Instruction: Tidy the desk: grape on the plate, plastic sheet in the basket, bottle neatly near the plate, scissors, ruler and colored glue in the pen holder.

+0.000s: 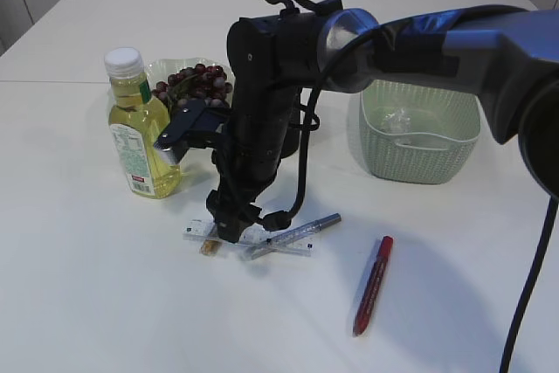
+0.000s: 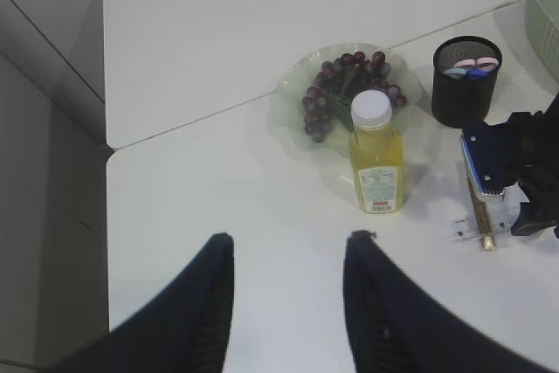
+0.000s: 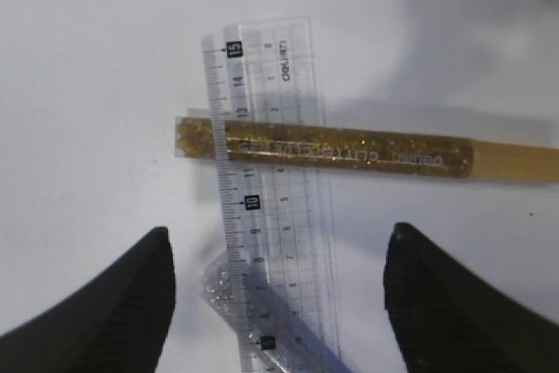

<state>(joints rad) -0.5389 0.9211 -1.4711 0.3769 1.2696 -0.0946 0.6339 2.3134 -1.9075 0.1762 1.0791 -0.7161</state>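
My right gripper (image 1: 229, 231) points straight down, open, its jaws either side of the clear ruler (image 3: 271, 198) and nothing held. A gold glitter glue (image 3: 349, 150) lies across the ruler, and a silver glitter glue (image 3: 253, 303) lies under its near end. A red glue pen (image 1: 373, 284) lies alone to the right. Grapes (image 1: 194, 81) sit on the plate (image 1: 162, 69), with the bottle (image 1: 140, 133) upright beside it. The basket (image 1: 419, 150) holds the plastic sheet (image 1: 402, 121). Pink and blue handles, probably the scissors (image 2: 469, 65), show in the pen holder (image 2: 465, 98). My left gripper (image 2: 293, 236) hangs open over bare table.
My right arm (image 1: 262, 102) hides most of the pen holder in the exterior view. Table seams and an edge run at the far left in the left wrist view.
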